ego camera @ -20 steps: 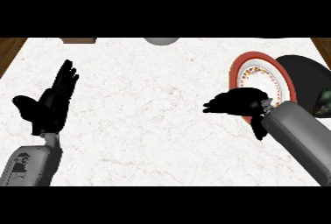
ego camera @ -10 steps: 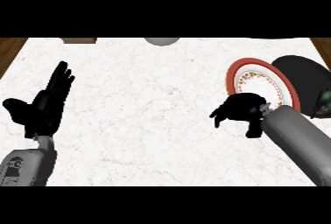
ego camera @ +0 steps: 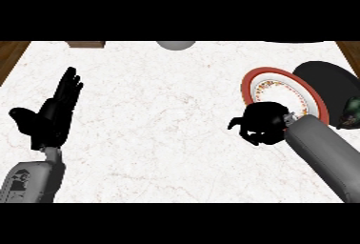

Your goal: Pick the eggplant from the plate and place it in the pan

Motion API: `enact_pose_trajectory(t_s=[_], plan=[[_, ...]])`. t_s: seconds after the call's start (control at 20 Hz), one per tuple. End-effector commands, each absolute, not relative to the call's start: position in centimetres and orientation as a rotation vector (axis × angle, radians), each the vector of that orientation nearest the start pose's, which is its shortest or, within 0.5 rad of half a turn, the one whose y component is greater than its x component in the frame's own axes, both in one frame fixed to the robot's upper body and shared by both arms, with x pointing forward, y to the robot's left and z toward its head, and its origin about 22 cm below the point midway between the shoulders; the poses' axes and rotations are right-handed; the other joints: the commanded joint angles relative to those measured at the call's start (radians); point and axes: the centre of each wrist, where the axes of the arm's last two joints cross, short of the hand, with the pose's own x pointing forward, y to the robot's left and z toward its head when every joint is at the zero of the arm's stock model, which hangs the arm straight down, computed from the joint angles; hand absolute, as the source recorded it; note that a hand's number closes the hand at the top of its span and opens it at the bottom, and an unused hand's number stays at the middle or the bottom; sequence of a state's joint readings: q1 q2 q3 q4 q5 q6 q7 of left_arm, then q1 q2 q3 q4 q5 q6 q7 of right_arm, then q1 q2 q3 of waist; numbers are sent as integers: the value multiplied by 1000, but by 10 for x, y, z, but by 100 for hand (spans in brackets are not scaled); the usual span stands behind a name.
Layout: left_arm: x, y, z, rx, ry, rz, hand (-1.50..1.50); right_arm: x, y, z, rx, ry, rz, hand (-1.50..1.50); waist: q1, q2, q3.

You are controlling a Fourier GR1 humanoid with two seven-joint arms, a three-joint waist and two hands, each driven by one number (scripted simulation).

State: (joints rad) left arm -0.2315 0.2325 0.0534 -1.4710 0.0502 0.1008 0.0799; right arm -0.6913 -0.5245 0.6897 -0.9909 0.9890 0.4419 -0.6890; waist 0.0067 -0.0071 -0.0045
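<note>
The red-rimmed plate (ego camera: pixel 304 91) lies at the right of the counter, and the part of it that shows is bare. Behind it and to its right sits the black pan (ego camera: pixel 332 85). My right hand (ego camera: pixel 264 123) hangs over the plate's near-left rim, its fingers curled into a dark lump. The eggplant does not show clearly; it may be the dark green thing at the right edge beside the pan. My left hand (ego camera: pixel 52 116) rests open at the left, fingers up.
A dark green thing (ego camera: pixel 349 112) lies at the right edge beside the pan's near rim. A grey round object (ego camera: pixel 175 45) and a brown block (ego camera: pixel 85 44) sit at the counter's far edge. Wooden borders flank the white marble top (ego camera: pixel 162 124).
My right hand has stayed roughly where it was over the plate's near-left rim, its fingers curling in tighter. The left hand has barely moved.
</note>
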Motion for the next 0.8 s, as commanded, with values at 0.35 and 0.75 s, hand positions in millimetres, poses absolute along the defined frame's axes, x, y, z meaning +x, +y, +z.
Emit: enact_pose_trajectory(t_s=[0.35,0.75], plan=[[280,308,44,306,-1566,39,0,314,-268,11,-357,-1194,1742,150,-132,-33,3],[273,309,36,299,-1566,36,0,270,-265,78,-637,-1679,1312,150,-121,-22,2]])
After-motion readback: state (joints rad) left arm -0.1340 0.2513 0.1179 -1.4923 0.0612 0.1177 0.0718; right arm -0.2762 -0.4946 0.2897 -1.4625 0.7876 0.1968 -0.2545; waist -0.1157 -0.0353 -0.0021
